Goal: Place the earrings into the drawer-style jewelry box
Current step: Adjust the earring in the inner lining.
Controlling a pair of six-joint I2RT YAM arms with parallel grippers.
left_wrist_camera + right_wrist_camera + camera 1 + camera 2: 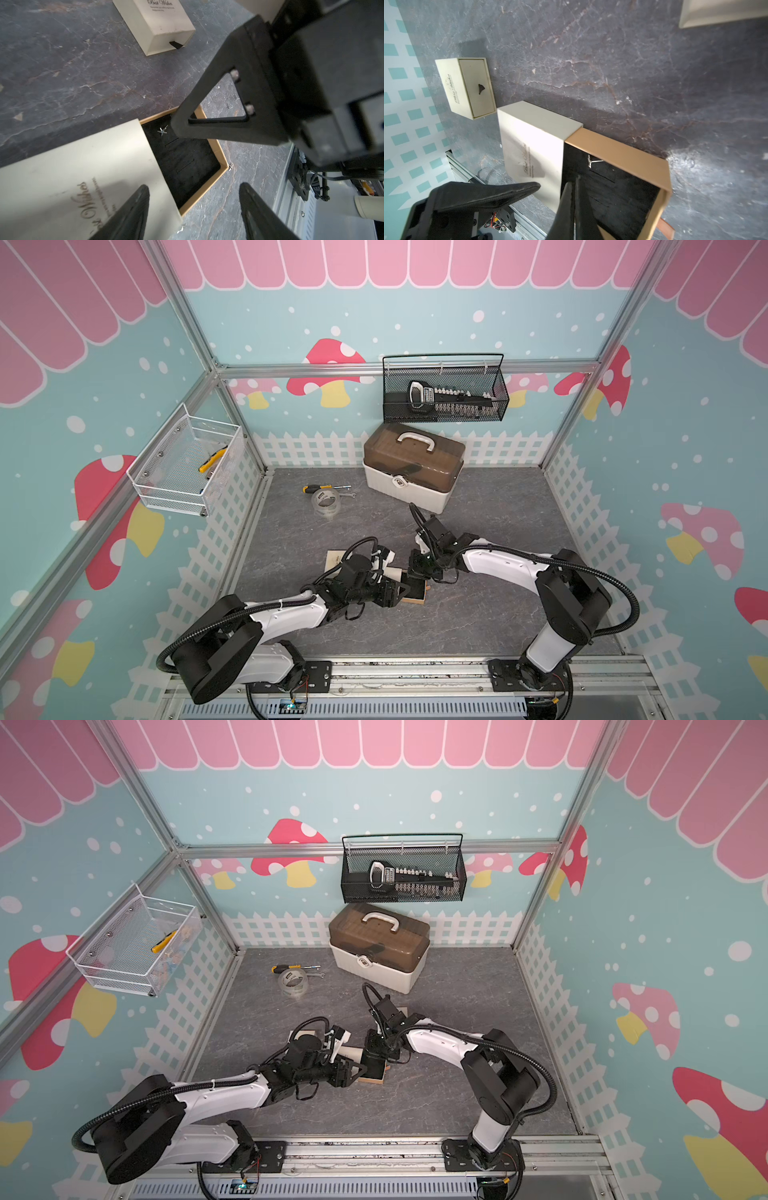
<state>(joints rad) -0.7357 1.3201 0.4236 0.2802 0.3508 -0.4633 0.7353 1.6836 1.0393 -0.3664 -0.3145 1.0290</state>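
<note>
Hovering above the jewelry box's open drawer [612,149], right gripper [575,185] clenched, left gripper [194,187] released; one earring [162,131] lies inside.

Two earrings [162,131] [230,166], three cream boxes [465,87] [529,141] [716,12], two wire baskets [166,485] [457,411]

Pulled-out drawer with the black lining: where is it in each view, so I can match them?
Both top views: the drawer sits low centre, where the two arms meet, partly covered.
Left wrist: drawer mid-picture, projecting from the cream lettered sleeve.
Right wrist: drawer tan-walled, beside that sleeve.
Shared landmark: the sleeve; only a pale sliver shows in both top views.
</note>
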